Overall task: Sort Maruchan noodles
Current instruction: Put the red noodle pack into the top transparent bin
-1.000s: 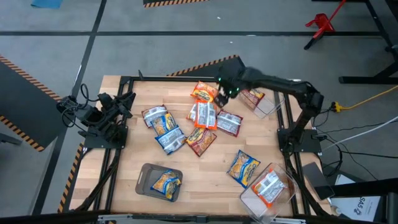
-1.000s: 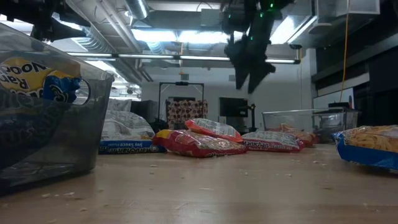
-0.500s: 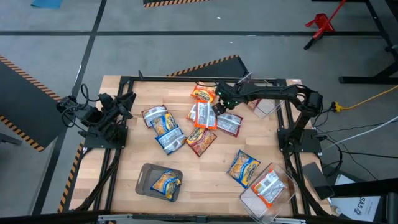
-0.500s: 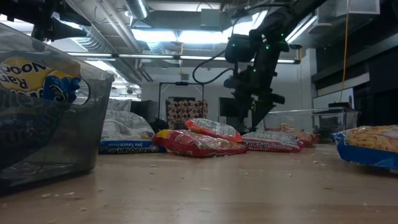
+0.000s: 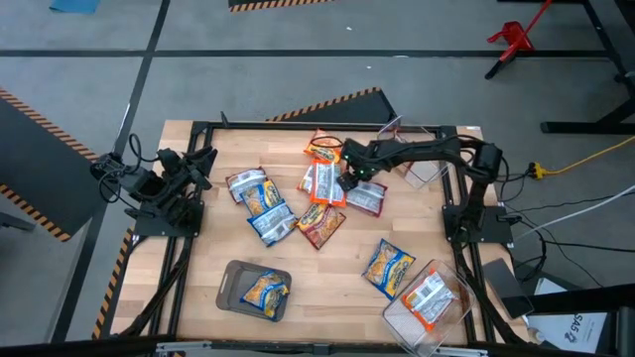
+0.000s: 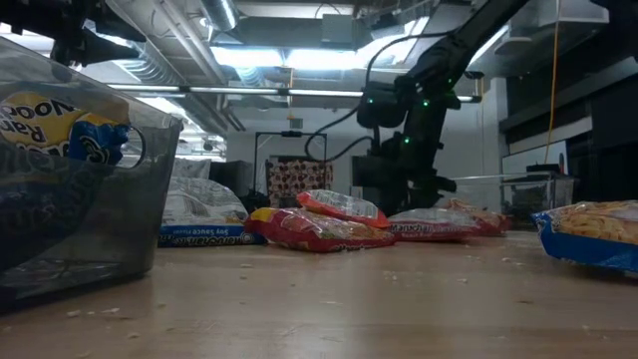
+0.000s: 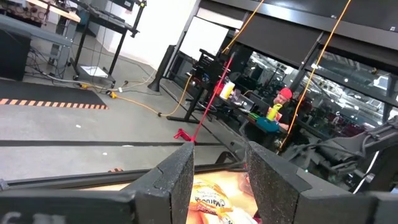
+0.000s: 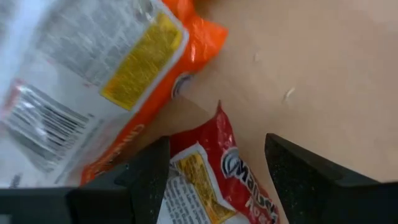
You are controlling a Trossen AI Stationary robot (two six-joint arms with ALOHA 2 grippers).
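Observation:
Several Maruchan packets lie flat on the wooden table. An orange one (image 5: 322, 151) and a silver-orange one (image 5: 322, 183) sit beside a silver-red one (image 5: 367, 198), with a dark red one (image 5: 319, 224) and blue ones (image 5: 263, 203) nearby. My right gripper (image 5: 347, 181) is low and open at the silver-red packet's end (image 8: 205, 168), one finger on each side. My left gripper (image 7: 221, 180) waits open at the table's left edge (image 5: 201, 166). My right gripper comes down from above, with its open fingers (image 8: 149, 177) standing on either side of the silver-red packet's red end (image 8: 214, 155). The packet lies flat on the table. Whether the fingers touch it, I cannot tell.
A clear bin (image 5: 422, 169) at the far right holds a dark red packet. A second clear bin (image 5: 397, 315) at the near right holds a silver-orange packet. A grey tray (image 5: 238, 273) near the front holds a blue-yellow one. Another blue-yellow packet (image 5: 389, 268) lies loose at the right.
My right gripper has come down from high near the far bin, moving toward the table's near edge. It now sits low at the packets in the middle. The packets have stayed where they were.

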